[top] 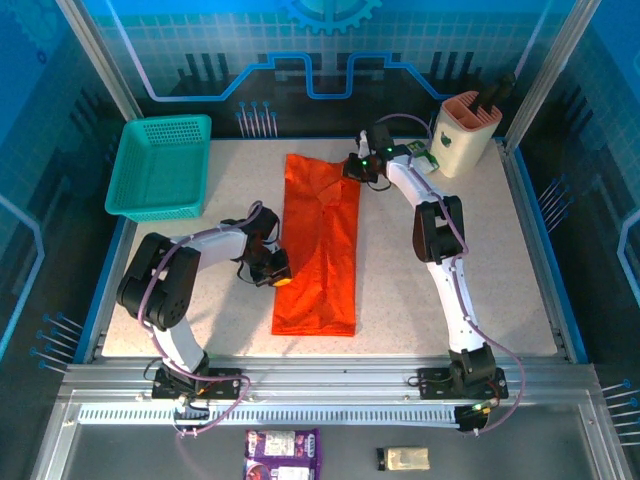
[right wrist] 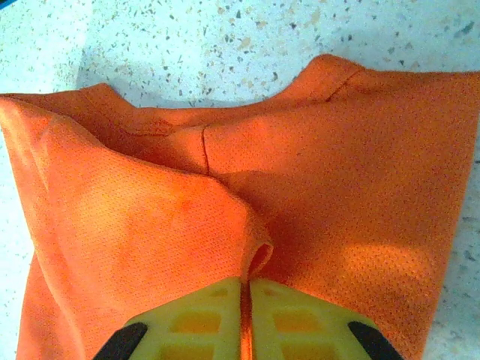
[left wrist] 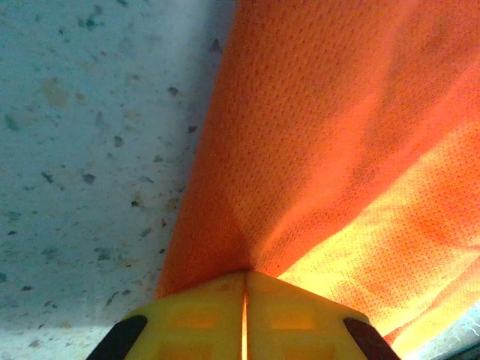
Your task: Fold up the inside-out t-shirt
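**A:** How far along is the fold?

**B:** Partway, I'd judge; the orange t-shirt (top: 318, 250) lies mid-tabletop (top: 480, 260) as a long narrow strip running away from the arms; its sides look already brought in lengthwise; the near end is flat and square, the far end rumpled.

**A:** And the hands?

**B:** Both are clamped on cloth; the left hand (top: 277, 272) sits at the strip's left edge, nearer the near end than the far; in its wrist view the yellow fingers (left wrist: 202, 315) are pressed together, with a ridge of orange fabric running into them and rising off the speckled surface; the right hand (top: 357, 167) is at the far right corner; its fingers (right wrist: 300, 322) are closed on a small ruck of cloth, just short of the neckline (right wrist: 330, 75).

**A:** So what remains?

**B:** The crosswise folds, as I read it; the strip is at full length, nothing doubled end over end; the bunching by the collar wants smoothing too.

**A:** Is it turned right side out?

**B:** I cannot tell from the weave; a seam shows near the neck, but that settles little.

**A:** Anything in the way?

**B:** The teal mesh basket (top: 160, 165) stands well apart at the far left.
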Tool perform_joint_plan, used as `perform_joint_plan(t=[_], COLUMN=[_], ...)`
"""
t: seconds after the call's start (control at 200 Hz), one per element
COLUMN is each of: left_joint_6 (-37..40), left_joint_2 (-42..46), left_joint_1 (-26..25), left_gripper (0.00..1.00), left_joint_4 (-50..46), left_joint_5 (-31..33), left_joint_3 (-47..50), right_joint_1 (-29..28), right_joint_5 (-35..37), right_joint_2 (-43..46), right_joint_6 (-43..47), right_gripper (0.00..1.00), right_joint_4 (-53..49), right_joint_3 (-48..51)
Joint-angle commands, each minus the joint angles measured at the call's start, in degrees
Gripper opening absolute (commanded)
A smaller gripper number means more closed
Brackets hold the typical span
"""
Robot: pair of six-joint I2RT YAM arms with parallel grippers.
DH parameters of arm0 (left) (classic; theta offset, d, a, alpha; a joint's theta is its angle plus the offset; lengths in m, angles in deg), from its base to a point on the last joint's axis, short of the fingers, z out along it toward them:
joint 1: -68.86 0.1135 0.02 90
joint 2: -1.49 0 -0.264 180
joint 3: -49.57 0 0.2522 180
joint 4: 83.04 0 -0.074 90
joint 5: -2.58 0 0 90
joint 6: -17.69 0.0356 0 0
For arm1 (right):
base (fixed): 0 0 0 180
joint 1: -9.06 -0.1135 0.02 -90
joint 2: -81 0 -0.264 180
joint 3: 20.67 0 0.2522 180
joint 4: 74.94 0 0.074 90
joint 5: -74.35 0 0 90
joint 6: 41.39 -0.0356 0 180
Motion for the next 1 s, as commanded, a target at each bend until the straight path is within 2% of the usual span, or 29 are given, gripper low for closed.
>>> perform_joint_plan(t=[0.0, 0.1, 0.66, 0.821, 0.886, 0.996], left_joint_6=[-0.5, -0.5, -0.6, -1.1, -1.2, -1.6], left_joint_2=[-2.0, -2.6, -2.7, -2.5, -2.2, -0.5], left_joint_1=[-0.1, -0.2, -0.1, -0.2, -0.2, -0.2], left_gripper=[0.10, 0.09, 0.09, 0.10, 0.10, 0.11], left_joint_4=[-0.2, -0.1, -0.7, -0.2, 0.0, -0.1], left_joint_5=[0.0, -0.1, 0.4, -0.3, -0.8, -1.2], left_joint_3=[0.8, 0.8, 1.9, 2.0, 2.0, 1.7], right_joint_1=[0.6, 0.7, 1.7, 2.5, 2.6, 2.7], right_joint_5=[-1.0, -0.4, 5.6, 2.0, 2.2, 2.2], right_joint_2=[2.5, 4.3, 7.5, 5.1, 3.5, 2.9], right_joint_6=[0.8, 1.7, 4.2, 3.9, 4.0, 4.4], right_gripper=[0.05, 0.00, 0.00, 0.00, 0.07, 0.25], right_joint_4=[-0.4, -1.3, -1.9, 1.2, 0.7, -1.1], right_joint_3=[-1.4, -1.3, 3.2, 2.7, 1.1, -0.5])
